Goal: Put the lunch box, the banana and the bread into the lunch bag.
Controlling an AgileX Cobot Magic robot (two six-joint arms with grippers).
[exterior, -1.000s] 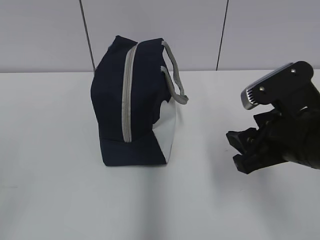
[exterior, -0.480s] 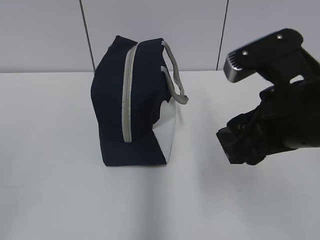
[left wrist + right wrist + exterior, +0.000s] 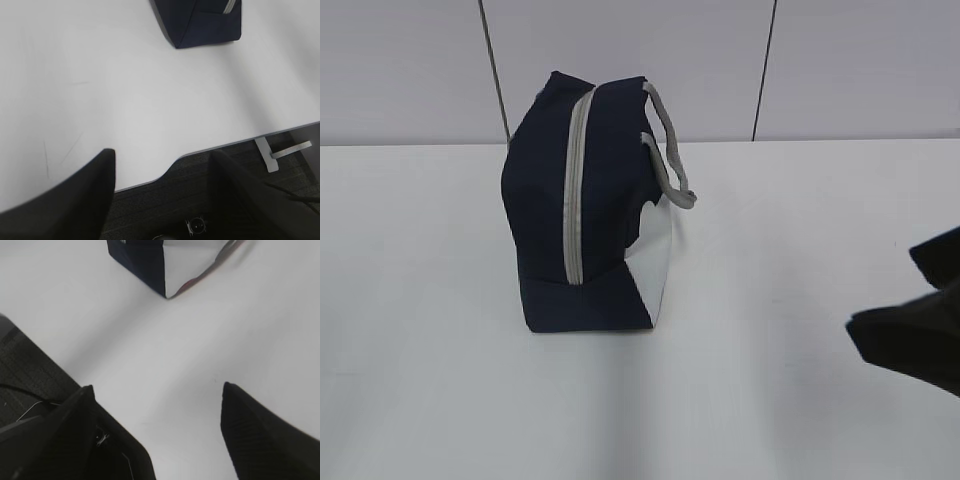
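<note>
The right gripper (image 3: 160,430) has pulled back toward the right edge, now mostly out of the exterior view. Both it and the left gripper (image 3: 162,192) gape wide, empty, above the table (image 3: 770,250). The zipped lunch bag (image 3: 585,205) stands well ahead of them.

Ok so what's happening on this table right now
Nothing is being handled. The lunch bag stands upright on the white table with its grey zipper shut. No food or box is in view. The right tool hangs open over bare table to the bag's right, and the left tool is open near the table's front edge.
</note>
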